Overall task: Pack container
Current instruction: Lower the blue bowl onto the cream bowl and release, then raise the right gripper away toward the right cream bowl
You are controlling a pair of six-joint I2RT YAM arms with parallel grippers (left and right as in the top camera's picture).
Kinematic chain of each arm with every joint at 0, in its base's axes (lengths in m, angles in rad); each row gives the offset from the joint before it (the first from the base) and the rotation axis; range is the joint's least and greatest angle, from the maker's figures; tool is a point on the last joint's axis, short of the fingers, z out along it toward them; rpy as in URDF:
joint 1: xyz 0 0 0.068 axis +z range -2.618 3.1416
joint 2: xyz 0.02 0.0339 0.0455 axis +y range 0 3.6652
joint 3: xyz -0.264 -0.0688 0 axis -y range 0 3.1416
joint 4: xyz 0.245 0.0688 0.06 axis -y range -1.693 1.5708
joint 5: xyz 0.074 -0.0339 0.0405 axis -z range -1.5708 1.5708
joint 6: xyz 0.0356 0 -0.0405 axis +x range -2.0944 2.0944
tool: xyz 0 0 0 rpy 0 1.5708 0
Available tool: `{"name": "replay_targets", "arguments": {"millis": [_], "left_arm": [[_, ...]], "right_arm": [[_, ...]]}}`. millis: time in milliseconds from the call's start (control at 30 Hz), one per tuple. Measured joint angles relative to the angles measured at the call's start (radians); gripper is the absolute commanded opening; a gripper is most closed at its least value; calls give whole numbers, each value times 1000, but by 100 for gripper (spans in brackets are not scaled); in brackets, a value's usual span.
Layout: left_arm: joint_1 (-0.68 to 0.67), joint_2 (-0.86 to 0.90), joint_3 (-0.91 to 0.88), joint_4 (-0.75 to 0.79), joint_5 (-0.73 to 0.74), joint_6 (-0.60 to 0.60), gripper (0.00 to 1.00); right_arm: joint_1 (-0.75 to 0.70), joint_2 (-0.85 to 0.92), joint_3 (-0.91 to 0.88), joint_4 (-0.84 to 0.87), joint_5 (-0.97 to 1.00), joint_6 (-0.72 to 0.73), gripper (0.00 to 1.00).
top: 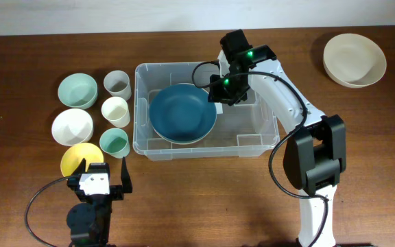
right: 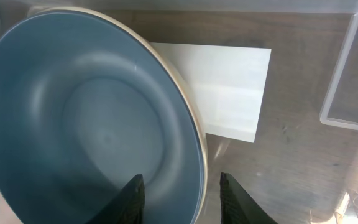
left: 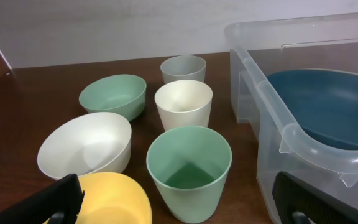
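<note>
The container (top: 256, 132) is a large clear bin in the middle of the table; it also shows in the left wrist view (left: 272, 106). A dark blue bowl (top: 182, 113) lies in its left half. My right gripper (top: 225, 92) hangs over the bowl's right rim. In the right wrist view its fingers (right: 182, 199) are open and straddle the rim of the blue bowl (right: 92, 124), one inside, one outside. The white label (right: 229, 87) shows on the bin's base. My left gripper (top: 105, 171) is open and empty at the front left, by the yellow bowl (top: 76, 159).
Left of the bin stand a green bowl (top: 76, 89), a white bowl (top: 72, 126), a grey cup (top: 117, 84), a cream cup (top: 115, 110) and a green cup (top: 114, 142). A cream bowl (top: 354, 60) sits at the far right.
</note>
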Motion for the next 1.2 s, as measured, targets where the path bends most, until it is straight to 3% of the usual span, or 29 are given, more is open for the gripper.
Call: {"name": "replay_targets", "arguments": {"millis": [167, 200, 333, 500, 667, 933, 1200], "left_arm": [[0, 0, 0, 0, 0, 0, 99], [0, 0, 0, 0, 0, 0, 100], [0, 0, 0, 0, 0, 0, 99], [0, 0, 0, 0, 0, 0, 99], [0, 0, 0, 0, 0, 0, 100], [0, 0, 0, 0, 0, 0, 99], [0, 0, 0, 0, 0, 0, 99]], "right_arm": [[0, 3, 57, -64, 1, -38, 44], [0, 3, 101, -98, 10, -51, 52], [-6, 5, 316, -219, 85, -72, 99], [-87, 2, 644, -390, 228, -56, 99], [-340, -8, 761, -464, 288, 13, 99], [-745, 3, 650, -457, 272, 55, 99], [-852, 49, 374, -237, 224, 60, 99]]}}
